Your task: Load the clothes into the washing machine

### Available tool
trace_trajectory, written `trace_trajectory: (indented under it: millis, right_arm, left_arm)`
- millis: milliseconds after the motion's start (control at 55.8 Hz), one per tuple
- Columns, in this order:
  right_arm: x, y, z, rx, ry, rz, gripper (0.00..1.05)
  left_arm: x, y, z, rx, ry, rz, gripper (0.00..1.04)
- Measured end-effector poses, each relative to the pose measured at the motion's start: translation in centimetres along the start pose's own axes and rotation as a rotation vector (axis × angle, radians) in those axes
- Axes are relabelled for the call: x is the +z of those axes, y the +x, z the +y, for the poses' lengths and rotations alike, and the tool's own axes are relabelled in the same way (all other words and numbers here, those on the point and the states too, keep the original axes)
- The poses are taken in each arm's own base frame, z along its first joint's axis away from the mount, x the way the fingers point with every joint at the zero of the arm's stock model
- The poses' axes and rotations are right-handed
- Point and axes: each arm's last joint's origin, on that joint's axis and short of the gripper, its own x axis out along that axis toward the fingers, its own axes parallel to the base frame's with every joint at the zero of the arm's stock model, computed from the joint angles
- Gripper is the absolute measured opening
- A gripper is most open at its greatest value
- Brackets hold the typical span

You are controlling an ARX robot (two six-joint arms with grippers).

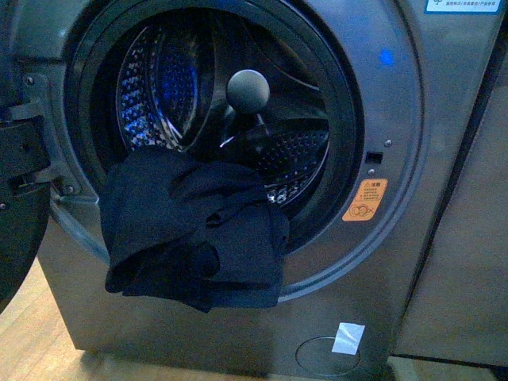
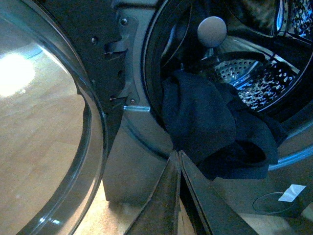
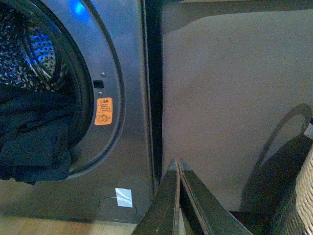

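Clothes (image 1: 194, 230): dark navy bundle draped over the lower lip of the washing machine (image 1: 413, 262) mouth. Upper part lies inside on the black rubber seal, the rest hangs down the front of the ring, bunched and folded. Not held by anything.

Behind the bundle, perforated steel drum (image 1: 159, 87), shiny, with blue glints on its wall. A round light grey knob (image 1: 248, 89) stands in the opening above the cloth; hard to say what it belongs to.

Door (image 2: 44, 122) swung wide open on the hinge side, its glass reflecting pale wood floor (image 1: 32, 341).

On the machine front: small blue light (image 1: 386, 57) high beside the porthole, orange warning sticker (image 1: 364, 200) lower down, a round service flap near the base with a white tag (image 1: 348, 338) on it.

Plain grey-brown cabinet panel (image 3: 234, 107) stands right beside the machine. Woven basket edge (image 3: 298, 196) near it.

Left gripper (image 2: 179, 161): fingers pressed together, nothing between them, tips just below the hanging cloth, contact unclear.

Right gripper (image 3: 177, 169): fingers together, empty, pointing at the seam between machine and cabinet, well apart from the clothes.
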Motion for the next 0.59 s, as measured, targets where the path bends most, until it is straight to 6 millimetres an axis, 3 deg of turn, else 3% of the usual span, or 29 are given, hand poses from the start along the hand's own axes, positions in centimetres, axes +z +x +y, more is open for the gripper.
trace_trajectory:
  millis: [108, 538, 592]
  right_arm:
    - [0.0, 0.0, 0.0, 0.000, -0.001, 0.000, 0.17]
    - [0.0, 0.0, 0.0, 0.000, -0.001, 0.000, 0.99]
    - [0.0, 0.0, 0.0, 0.000, -0.001, 0.000, 0.97]
  left_arm:
    - [-0.2, -0.5, 0.0, 0.001, 0.000, 0.000, 0.04]
    - [-0.5, -1.9, 0.0, 0.000, 0.000, -0.027, 0.04]
    - [-0.5, -2.0, 0.0, 0.000, 0.000, -0.027, 0.04]
